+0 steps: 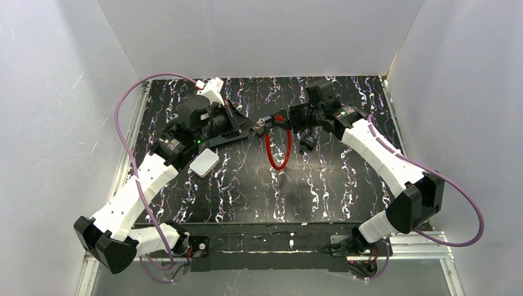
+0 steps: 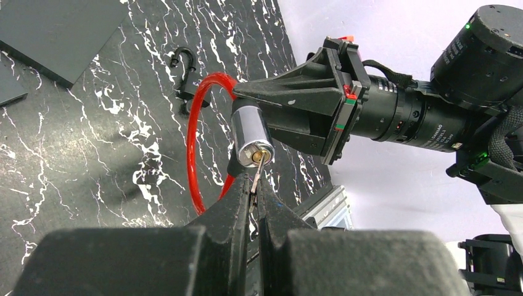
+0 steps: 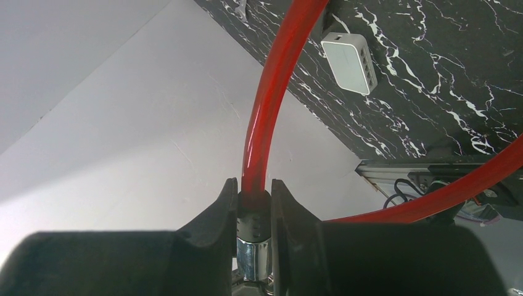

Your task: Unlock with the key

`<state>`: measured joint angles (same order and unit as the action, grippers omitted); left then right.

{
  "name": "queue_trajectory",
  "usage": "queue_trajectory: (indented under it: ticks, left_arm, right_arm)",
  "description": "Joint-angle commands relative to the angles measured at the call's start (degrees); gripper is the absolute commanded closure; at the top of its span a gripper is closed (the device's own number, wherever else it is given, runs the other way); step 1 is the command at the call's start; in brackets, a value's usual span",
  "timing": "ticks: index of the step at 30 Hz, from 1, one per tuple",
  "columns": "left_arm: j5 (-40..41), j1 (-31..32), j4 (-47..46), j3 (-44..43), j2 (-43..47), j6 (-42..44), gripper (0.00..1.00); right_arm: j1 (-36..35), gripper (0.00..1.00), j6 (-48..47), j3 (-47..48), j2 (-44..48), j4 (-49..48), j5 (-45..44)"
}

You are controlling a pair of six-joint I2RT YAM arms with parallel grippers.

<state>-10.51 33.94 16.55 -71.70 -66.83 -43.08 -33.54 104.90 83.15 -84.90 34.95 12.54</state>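
At mid-frame of the left wrist view, my left gripper [image 2: 253, 192] is pinched on the key [image 2: 260, 171], its tip at the keyhole of the lock [image 2: 250, 132]. My right gripper [image 3: 254, 200] clamps the lock where the red cable [image 3: 259, 123] enters. Twisting off-axis could bend the key or slip it. The white box [image 3: 351, 61] lies well apart; nothing blocks.

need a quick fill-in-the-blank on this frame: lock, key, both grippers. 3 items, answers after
1. The left gripper is shut on the ____, whose tip sits at the keyhole of the chrome lock.
2. The right gripper clamps the lock where its ____ cable joins it.
3. The ____ box lies on the table beside the left arm.
Missing words: key; red; white.
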Motion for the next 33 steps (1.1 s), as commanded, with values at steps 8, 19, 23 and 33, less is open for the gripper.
queue_trajectory:
  ticks: [8,19,23,33]
  left_arm:
    - [3.8,0.5,0.8,0.4,0.5,0.7,1.00]
    - [4.8,0.8,1.5,-0.8,-0.8,1.5,1.00]
    - [6.3,0.9,3.6,-1.5,-0.7,2.3,1.00]
    - [8.3,1.4,5.0,-2.1,-1.9,2.2,1.00]
  right_arm:
    - [-0.3,0.99,1.8,3.1,0.4,-5.0,2.5]
    - [-0.3,0.99,1.5,3.4,0.2,-6.2,3.1]
    - [-0.3,0.99,1.5,3.6,0.3,-6.3,3.0]
    - [-0.3,0.99,1.4,3.8,-0.2,-6.5,3.4]
